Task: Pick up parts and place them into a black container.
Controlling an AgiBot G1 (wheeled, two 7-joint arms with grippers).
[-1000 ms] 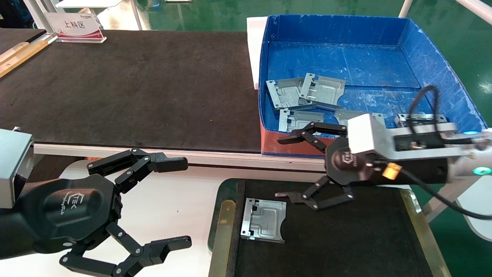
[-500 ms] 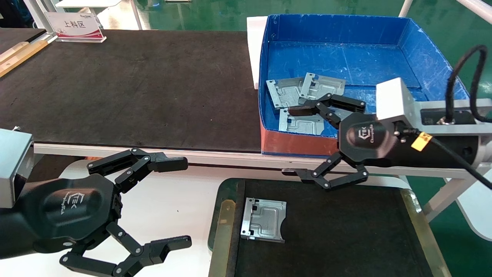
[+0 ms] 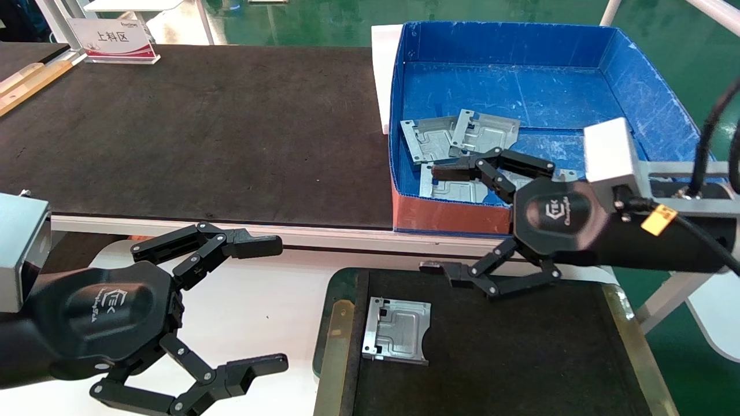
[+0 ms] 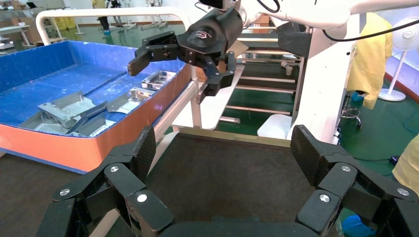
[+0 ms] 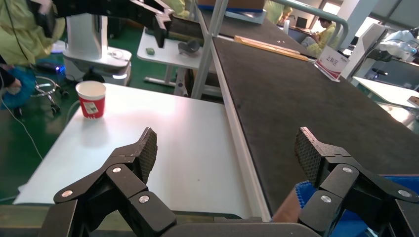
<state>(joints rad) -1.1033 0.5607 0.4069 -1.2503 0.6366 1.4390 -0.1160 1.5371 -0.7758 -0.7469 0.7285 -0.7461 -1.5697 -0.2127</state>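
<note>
Several silver-grey parts (image 3: 457, 138) lie in the deep blue box (image 3: 647, 98); they also show in the left wrist view (image 4: 64, 106). One part (image 3: 397, 329) lies flat at the left end of the black container (image 3: 520, 358). My right gripper (image 3: 436, 218) is open and empty. It hovers over the box's red front wall, with one finger above the parts and the other above the container's far edge. It also shows in the left wrist view (image 4: 173, 76). My left gripper (image 3: 274, 305) is open and empty, parked left of the container.
A large black mat (image 3: 202, 133) covers the bench left of the box. A white table (image 3: 260, 312) lies below it and carries a red paper cup (image 5: 92, 98). A sign stand (image 3: 113, 40) is at the far left back.
My right gripper, still open and empty, has risen from just above the container to the box's front wall, and its wrist has turned. The left arm and the part in the container have not moved.
</note>
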